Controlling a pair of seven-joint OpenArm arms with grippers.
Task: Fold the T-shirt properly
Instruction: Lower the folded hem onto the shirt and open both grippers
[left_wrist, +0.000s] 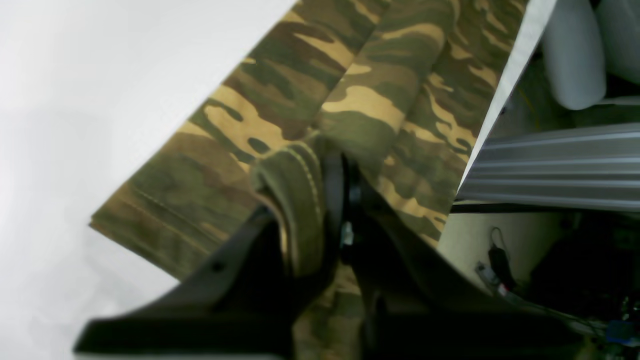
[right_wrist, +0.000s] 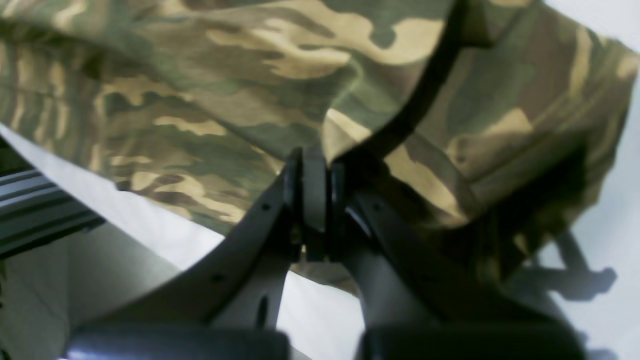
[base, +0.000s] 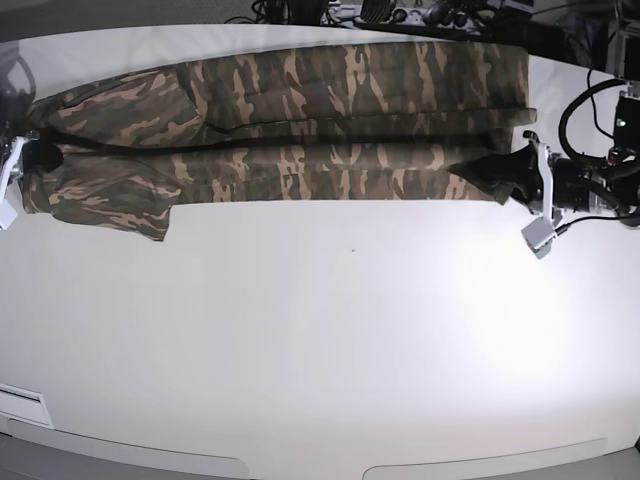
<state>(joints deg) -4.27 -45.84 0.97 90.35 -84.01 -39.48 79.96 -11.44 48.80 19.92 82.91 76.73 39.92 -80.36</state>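
My left hand (left_wrist: 345, 200) is clamped on the hem of the T-shirt (base: 330, 110), my right hand (right_wrist: 315, 165) pinched on cloth at the shoulder end. The shirt lies stretched along the far side of the tabletop (base: 320, 350), one long edge lifted between my hands (a lengthwise fold in progress, I judge). Next I'd carry both ends across evenly. Cables (left_wrist: 495, 270) hang beyond the table edge; nothing blocks the cloth.

T-shirt (base: 300, 110) — soft matt cloth, stitched hems — on smooth white table (base: 320, 340).
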